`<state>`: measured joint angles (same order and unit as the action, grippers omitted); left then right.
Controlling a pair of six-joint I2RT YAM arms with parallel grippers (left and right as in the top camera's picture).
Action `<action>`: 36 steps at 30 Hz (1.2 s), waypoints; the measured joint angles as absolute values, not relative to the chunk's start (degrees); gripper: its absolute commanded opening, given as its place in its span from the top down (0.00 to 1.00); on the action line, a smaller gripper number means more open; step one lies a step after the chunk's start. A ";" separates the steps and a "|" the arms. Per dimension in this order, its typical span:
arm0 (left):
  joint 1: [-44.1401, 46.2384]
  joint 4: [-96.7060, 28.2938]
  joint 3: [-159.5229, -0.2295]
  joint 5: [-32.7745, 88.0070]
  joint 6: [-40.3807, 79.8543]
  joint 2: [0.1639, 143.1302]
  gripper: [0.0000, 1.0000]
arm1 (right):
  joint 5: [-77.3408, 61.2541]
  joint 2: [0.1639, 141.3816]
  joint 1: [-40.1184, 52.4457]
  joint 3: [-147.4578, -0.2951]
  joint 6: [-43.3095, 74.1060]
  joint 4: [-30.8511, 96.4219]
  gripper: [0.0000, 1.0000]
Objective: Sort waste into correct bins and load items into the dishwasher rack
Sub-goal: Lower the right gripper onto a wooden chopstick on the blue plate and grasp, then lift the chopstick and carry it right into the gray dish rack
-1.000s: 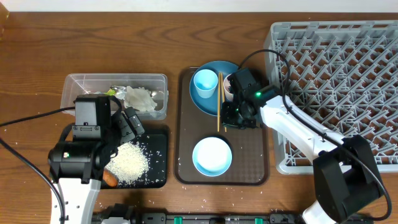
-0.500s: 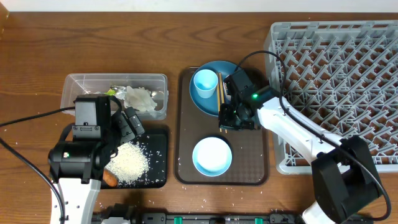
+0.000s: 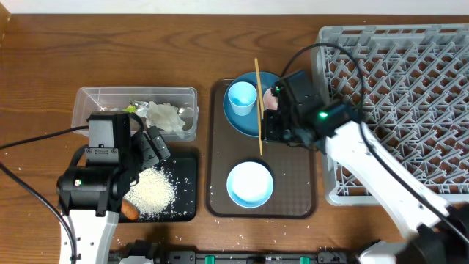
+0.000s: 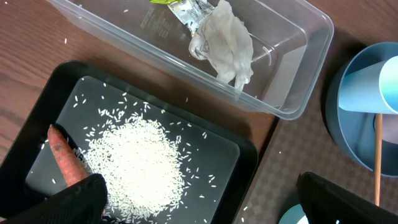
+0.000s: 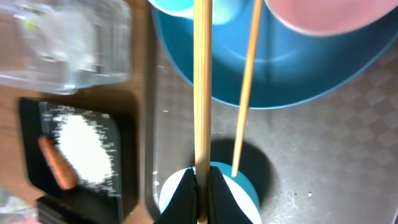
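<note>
My right gripper (image 5: 200, 177) is shut on a wooden chopstick (image 5: 201, 93), held lifted over the blue plate (image 3: 246, 122) and the brown tray. A second, thinner-looking chopstick (image 5: 247, 87) runs just to its right, outside the fingers. On the plate stand the light-blue cup (image 3: 242, 97) and the pink cup (image 3: 272, 101). The pale bowl (image 3: 250, 184) sits at the tray's front. My left gripper (image 4: 205, 208) hangs open over the black tray (image 4: 249, 155), which holds rice (image 4: 140, 162) and the carrot (image 4: 65, 162). The clear tub (image 4: 292, 62) holds white paper (image 4: 227, 46).
The grey dishwasher rack (image 3: 410, 81) fills the right side, close beside my right arm. The brown serving tray (image 3: 293, 191) lies between the rack and the two bins. A few rice grains are scattered on the wood at the left.
The right gripper has closed on the chopstick and raised it off the plate rim; the stick now reaches farther toward the back. The left arm has not moved.
</note>
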<state>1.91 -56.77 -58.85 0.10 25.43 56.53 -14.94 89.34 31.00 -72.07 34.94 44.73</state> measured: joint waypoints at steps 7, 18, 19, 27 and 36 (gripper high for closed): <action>1.91 -56.77 -58.85 0.12 25.43 56.58 0.00 | -14.70 80.44 26.72 -72.23 27.22 49.54 0.99; 1.91 -56.77 -58.85 0.12 25.43 56.73 0.00 | -5.19 77.21 15.18 -72.42 16.19 66.65 0.99; 1.91 -56.77 -58.85 0.12 25.43 56.73 0.00 | -3.77 77.21 14.31 -72.42 15.75 67.16 0.99; 1.91 -56.77 -58.85 0.12 25.43 56.80 0.00 | 4.10 77.25 10.98 -72.25 13.28 67.61 0.99; 1.91 -56.77 -58.85 0.12 25.43 56.80 0.00 | 6.33 79.33 10.66 -72.18 9.98 66.06 0.99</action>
<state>1.91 -56.77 -58.85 0.12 25.43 56.80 6.33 79.33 10.66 -72.18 9.98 66.06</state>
